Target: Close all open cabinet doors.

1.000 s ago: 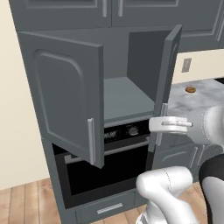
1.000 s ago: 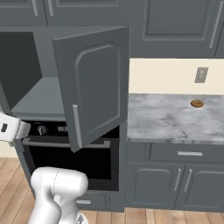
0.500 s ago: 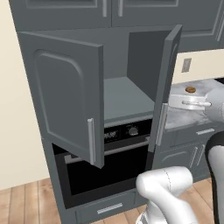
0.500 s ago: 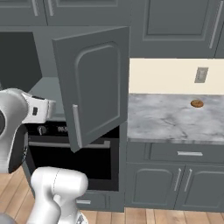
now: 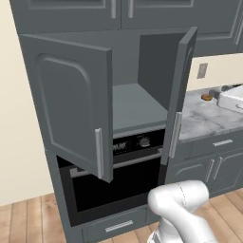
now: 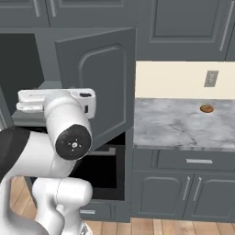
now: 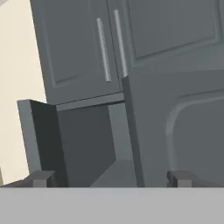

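Two doors hang open over the oven (image 5: 114,190): the left door (image 5: 71,102) fills the left half of the left base frame, swung well out, and the right door (image 5: 178,90) stands edge-on at centre right, its handle (image 5: 174,134) low on its edge. In the right base frame that right door (image 6: 98,85) sits upper centre, with the arm's hand in front of it at mid-left. In the hand frame the gripper (image 7: 111,178) has its tips spread wide at the bottom edge, holding nothing, with the door panel at right. The risk, I'd say: push near the hinge or at a slant and the tips slide off, or a tip snags the edge, leaving the door ajar. The counter (image 6: 183,124) lies right.
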Robot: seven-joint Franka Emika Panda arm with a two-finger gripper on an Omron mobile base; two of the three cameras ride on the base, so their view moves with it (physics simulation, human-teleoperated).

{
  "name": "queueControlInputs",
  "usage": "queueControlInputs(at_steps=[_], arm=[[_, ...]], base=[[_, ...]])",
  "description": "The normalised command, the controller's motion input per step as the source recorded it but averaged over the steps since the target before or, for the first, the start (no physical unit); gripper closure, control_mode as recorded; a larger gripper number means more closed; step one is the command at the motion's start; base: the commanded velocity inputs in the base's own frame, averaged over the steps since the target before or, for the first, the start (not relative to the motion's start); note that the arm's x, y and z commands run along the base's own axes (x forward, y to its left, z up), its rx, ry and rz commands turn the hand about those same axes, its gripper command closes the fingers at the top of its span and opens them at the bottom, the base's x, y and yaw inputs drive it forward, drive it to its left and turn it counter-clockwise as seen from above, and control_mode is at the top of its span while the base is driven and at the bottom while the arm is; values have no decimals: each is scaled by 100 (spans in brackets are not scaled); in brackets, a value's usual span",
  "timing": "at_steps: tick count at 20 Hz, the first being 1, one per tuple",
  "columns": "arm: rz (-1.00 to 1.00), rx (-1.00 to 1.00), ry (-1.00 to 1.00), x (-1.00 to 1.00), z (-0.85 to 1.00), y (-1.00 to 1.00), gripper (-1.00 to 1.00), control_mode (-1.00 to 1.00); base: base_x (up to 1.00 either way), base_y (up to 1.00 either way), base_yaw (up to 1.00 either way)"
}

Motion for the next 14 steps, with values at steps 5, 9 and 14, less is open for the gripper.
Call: queueControlInputs(at_steps=[5, 9, 14], arm=[[21, 2, -3, 60, 1, -33, -100, -100], [14, 1, 8, 93, -8, -1, -100, -100], [7, 0, 9, 92, -17, 7, -100, -100]], base=[[0, 0, 0], [0, 0, 0], [0, 0, 0]])
